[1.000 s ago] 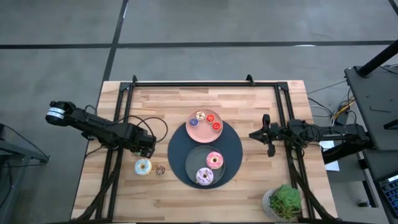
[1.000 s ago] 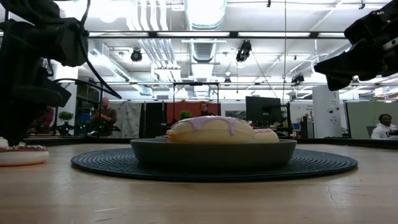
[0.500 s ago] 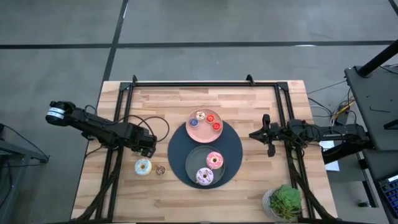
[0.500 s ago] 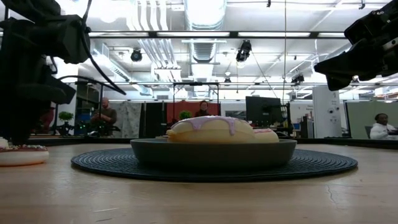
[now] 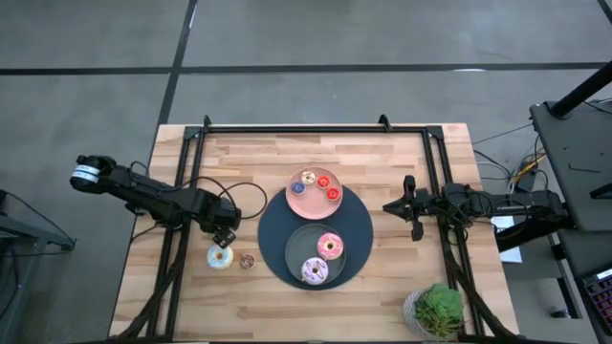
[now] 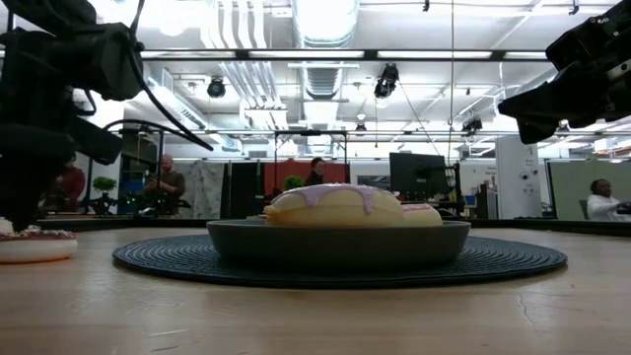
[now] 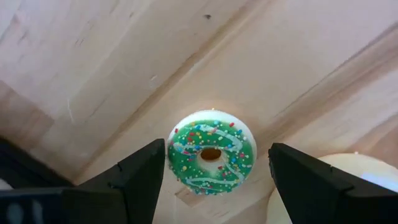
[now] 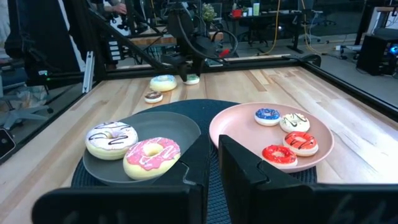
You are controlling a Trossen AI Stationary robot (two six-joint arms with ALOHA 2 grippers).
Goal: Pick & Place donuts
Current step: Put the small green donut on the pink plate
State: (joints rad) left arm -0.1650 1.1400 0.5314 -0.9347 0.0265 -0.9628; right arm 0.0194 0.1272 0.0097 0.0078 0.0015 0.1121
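My left gripper (image 7: 216,163) is open and points down over a tiny green-frosted donut (image 7: 211,152). The donut lies flat on the wood between the two fingers, with a gap on either side. In the high view the gripper (image 5: 226,236) hides it. The white sprinkled donut (image 5: 220,256) and a tiny tan donut (image 5: 247,260) lie beside it on the table. The pink donut (image 5: 330,246) and the lilac donut (image 5: 314,271) sit on the dark grey plate (image 5: 295,250). Tiny blue, red and white donuts rest on the pink plate (image 5: 298,199). My right gripper (image 5: 387,205) is shut and waits at the table's right side.
Both plates stand on a round dark mat (image 5: 359,225) at the table's middle. A potted plant (image 5: 438,308) stands at the near right corner. Black rails (image 5: 316,127) frame the table, and cables (image 5: 225,191) lie by the left arm. Bare wood shows along the near and far edges.
My left gripper has moved a little toward the table's near edge, closer to the white sprinkled donut, and has turned slightly. The donuts have stayed in place.
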